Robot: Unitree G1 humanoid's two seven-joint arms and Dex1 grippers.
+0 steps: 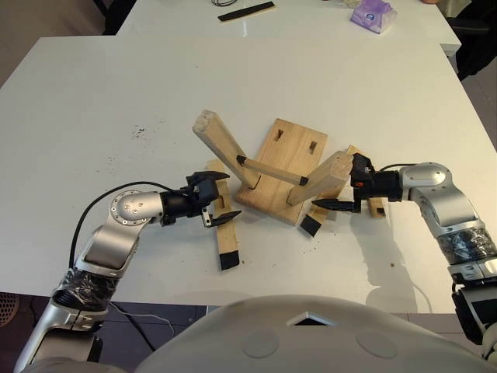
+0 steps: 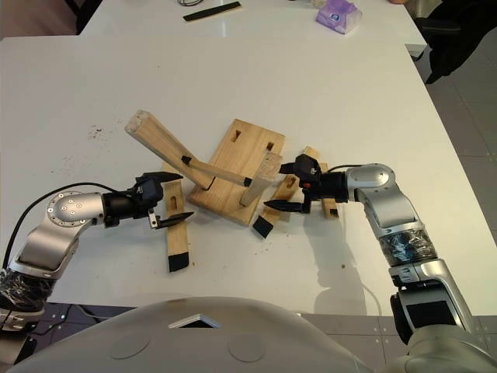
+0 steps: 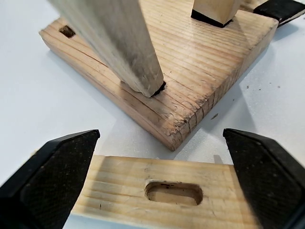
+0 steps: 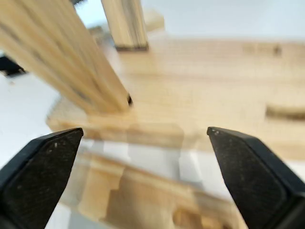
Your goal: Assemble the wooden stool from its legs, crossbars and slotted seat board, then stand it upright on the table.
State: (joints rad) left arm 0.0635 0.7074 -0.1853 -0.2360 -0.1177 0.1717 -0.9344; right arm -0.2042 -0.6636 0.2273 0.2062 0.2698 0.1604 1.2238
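Observation:
The slotted seat board point(image 1: 291, 146) lies flat mid-table. Two legs stand tilted in its slots, the left leg point(image 1: 223, 145) and the right leg point(image 1: 328, 174), with a crossbar point(image 1: 272, 171) joining them. My left gripper point(image 1: 220, 199) is open, just left of the board, straddling a loose slotted leg point(image 3: 162, 191) that lies flat with a black tip point(image 1: 228, 260). My right gripper point(image 1: 339, 186) is open at the board's right corner, beside the right leg point(image 4: 62, 62). More loose pieces point(image 1: 371, 203) lie under and behind it.
The white table point(image 1: 116, 93) has free room to the left and at the back. The black tip of a long loose leg under my right gripper lies near the board's front corner. On a second table behind are a black strip point(image 1: 245, 11) and a purple object point(image 1: 373, 14).

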